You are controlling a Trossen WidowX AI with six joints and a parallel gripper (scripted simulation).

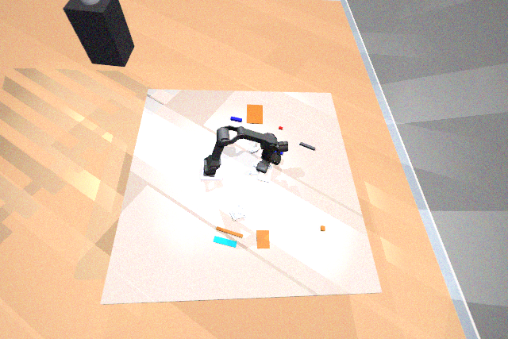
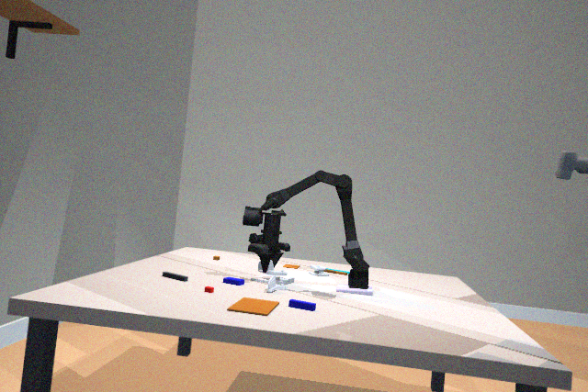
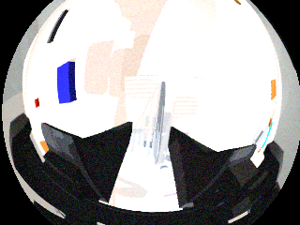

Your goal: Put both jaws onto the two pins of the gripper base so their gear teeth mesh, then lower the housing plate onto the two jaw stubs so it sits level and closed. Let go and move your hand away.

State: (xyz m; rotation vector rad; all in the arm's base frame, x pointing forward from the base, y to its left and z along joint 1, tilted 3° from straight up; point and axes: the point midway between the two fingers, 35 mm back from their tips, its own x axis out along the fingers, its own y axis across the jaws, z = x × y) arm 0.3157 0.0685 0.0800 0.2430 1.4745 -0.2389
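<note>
Within the end effector (image 1: 268,161) (image 2: 269,268) (image 3: 151,126), pale part (image 2: 271,265) (image 3: 161,124)

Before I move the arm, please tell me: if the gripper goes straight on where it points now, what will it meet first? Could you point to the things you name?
The gripper (image 1: 267,164) (image 2: 269,268) (image 3: 151,126) points down, shut on a white fin (image 3: 162,112). Most likely the flat white part (image 1: 264,177) (image 3: 141,86) below comes first; the gap is unclear.

Hard white glare washes out the middle of the tabletop (image 1: 184,261) (image 2: 156,302), swallowing the edges of pale parts. Slanting bands of light and soft shadow cross it and the wooden floor (image 1: 205,48) (image 2: 142,354). Grain speckles the dim grey walls (image 1: 409,81) (image 2: 379,94). The wrist view is overexposed, bowed fisheye-like, with black corners.
</note>
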